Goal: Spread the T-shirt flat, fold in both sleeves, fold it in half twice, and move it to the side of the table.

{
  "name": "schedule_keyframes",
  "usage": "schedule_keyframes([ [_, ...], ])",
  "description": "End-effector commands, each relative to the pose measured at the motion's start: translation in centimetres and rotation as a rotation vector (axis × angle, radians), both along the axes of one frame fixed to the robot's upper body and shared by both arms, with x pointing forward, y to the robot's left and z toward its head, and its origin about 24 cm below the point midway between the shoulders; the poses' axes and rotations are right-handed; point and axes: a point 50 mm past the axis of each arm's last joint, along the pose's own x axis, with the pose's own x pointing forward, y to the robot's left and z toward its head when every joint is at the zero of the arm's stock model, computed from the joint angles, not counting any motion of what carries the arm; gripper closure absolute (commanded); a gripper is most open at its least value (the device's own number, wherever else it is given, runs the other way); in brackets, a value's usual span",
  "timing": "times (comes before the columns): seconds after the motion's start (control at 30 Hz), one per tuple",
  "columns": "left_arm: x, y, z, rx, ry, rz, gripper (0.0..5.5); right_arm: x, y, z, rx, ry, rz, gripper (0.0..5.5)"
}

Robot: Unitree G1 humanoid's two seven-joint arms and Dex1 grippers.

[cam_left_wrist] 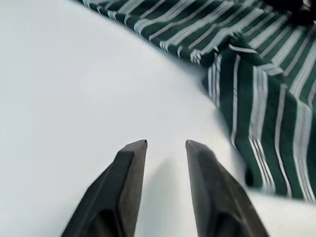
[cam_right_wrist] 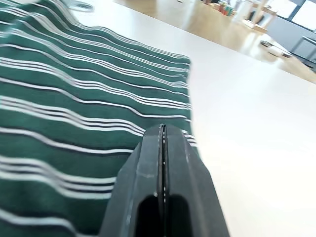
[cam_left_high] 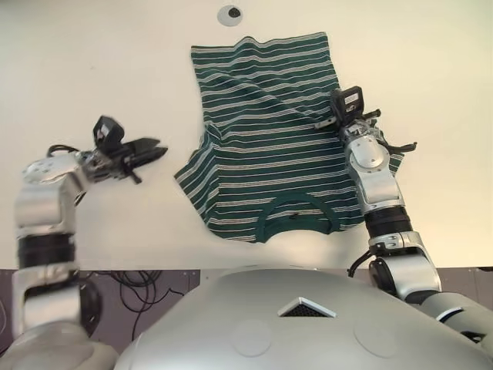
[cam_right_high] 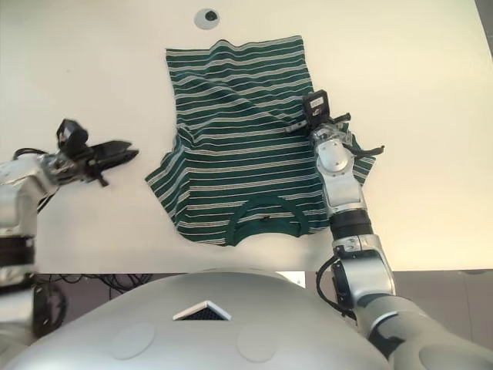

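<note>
T-shirt looks soft, light, limp, collar toward the table near edge; I'd pinch sleeve hems. My left gripper is parted, empty; right gripper is clenched over cloth.

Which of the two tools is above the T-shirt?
The right tool: it is shut and sits above the striped T-shirt, near its edge. The left tool is open above the white table, apart from the cloth.
</note>
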Motion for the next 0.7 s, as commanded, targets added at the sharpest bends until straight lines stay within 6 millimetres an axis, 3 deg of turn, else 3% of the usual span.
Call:
schedule_keyframes([
  [0.03, -1.8, -1.5, 0.0, -0.028, 0.093, -0.061, 3.77, -0.9, -2.7, -1.6, -0.053, 0.085, -0.098, 5.50],
  [0.47, -2.6, -5.4, -2.5, -0.148, 0.260, -0.015, 3.77, -1.2, -1.9, -1.4, -0.066, 0.069, -0.065, 5.50],
  [0.7, -3.0, -5.9, -2.7, -0.121, 0.287, -0.041, 3.92, -1.3, -1.7, -1.4, -0.081, 0.075, -0.055, 5.50],
])
